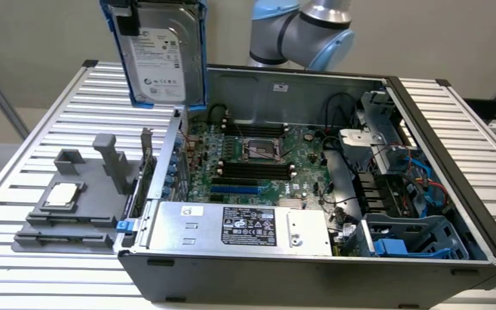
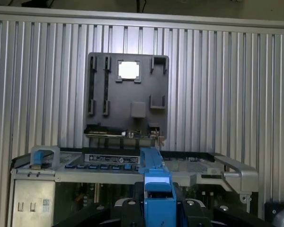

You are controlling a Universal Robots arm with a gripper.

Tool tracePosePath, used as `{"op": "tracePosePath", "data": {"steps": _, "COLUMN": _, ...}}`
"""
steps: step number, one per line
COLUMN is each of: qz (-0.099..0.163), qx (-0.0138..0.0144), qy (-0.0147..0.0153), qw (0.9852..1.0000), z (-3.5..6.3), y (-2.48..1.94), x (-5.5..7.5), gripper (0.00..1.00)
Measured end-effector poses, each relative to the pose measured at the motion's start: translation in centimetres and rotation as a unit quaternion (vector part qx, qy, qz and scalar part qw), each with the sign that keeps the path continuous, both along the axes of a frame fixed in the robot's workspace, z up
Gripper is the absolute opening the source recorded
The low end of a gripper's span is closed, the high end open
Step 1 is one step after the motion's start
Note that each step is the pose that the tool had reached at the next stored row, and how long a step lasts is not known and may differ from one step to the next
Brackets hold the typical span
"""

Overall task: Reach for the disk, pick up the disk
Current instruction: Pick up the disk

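One disk (image 1: 163, 55), silver-grey with blue rails, hangs upright well above the open computer case (image 1: 317, 265) and slatted tabletop (image 1: 50, 123), the end effector (image 2: 157, 208) clenched on its blue edge; pick-up step apparently accomplished, calling next for a firm, steady hold.

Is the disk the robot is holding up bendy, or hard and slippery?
Probably hard: the disk has a flat metal body and hangs straight, without sagging. Its bare metal face may be slippery, but the blue rails along its edges likely help the pincer grip.
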State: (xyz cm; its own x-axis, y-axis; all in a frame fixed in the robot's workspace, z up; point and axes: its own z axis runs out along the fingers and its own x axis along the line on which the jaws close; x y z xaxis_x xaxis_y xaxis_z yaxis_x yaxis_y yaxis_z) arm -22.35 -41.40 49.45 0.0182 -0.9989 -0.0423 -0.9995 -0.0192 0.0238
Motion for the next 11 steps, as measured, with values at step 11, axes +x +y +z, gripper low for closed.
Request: {"op": "tracePosePath", "data": {"steps": 11, "qz": 0.000, "qx": 0.0001, "qy": 0.0004, "qw": 1.0000, "z": 0.11, "y": -1.77, "x": 5.0, "gripper": 0.33}}
